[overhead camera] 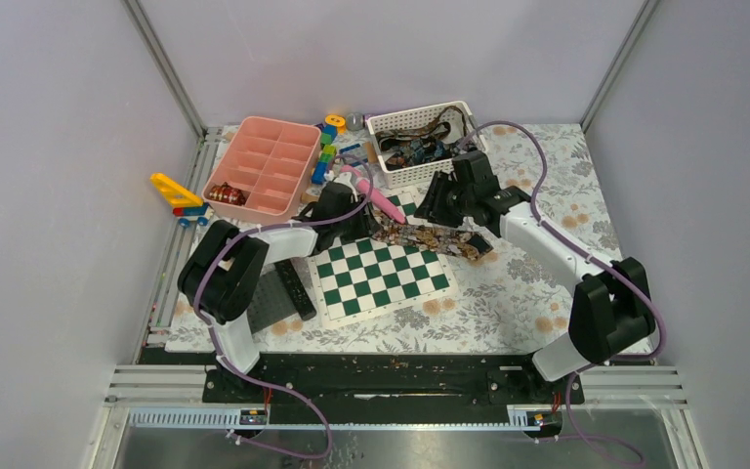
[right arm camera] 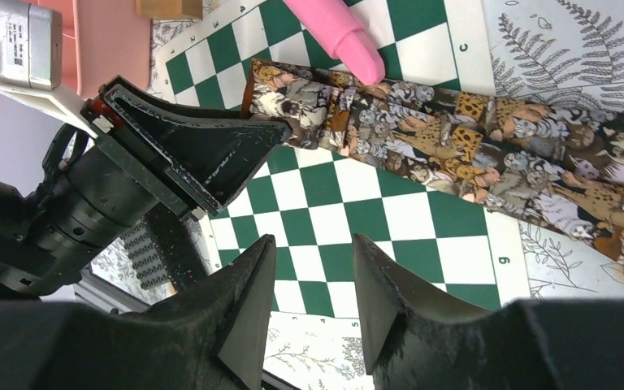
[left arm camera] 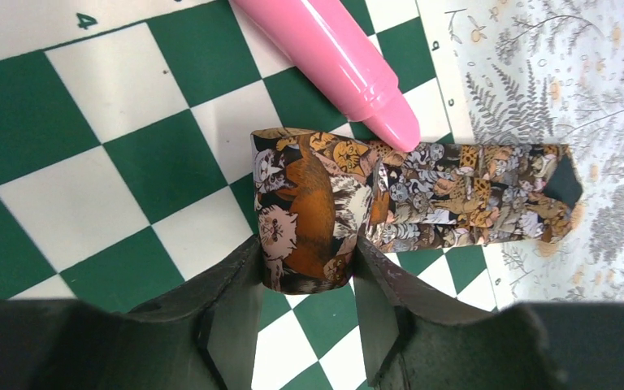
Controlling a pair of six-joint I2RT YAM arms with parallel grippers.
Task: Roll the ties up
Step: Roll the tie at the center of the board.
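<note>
My left jaws are clamped on the rolled end of the brown cat-patterned fabric necktie [left arm camera: 455, 195]. The coil sits on the green-and-white checkered mat [left arm camera: 65, 146], with the tail lying flat out onto the floral desk [left arm camera: 536, 73]. The tip of the pink plastic marker [left arm camera: 333, 57] is at the tie's edge. My right jaws stand apart, empty, over the mat.

What I can't make out

In my left wrist view, my left gripper [left arm camera: 309, 244] hides the lower edge of the roll on the tie [left arm camera: 422, 195] at 6 o'clock, and the pink marker [left arm camera: 333, 57] is cut off at 12. In my right wrist view the tie runs out at 3 o'clock. From above, the tangle in the basket [overhead camera: 415, 110] and the dark lump [overhead camera: 226, 195] in the pink tray [overhead camera: 288, 147] are too small to tell.
</note>
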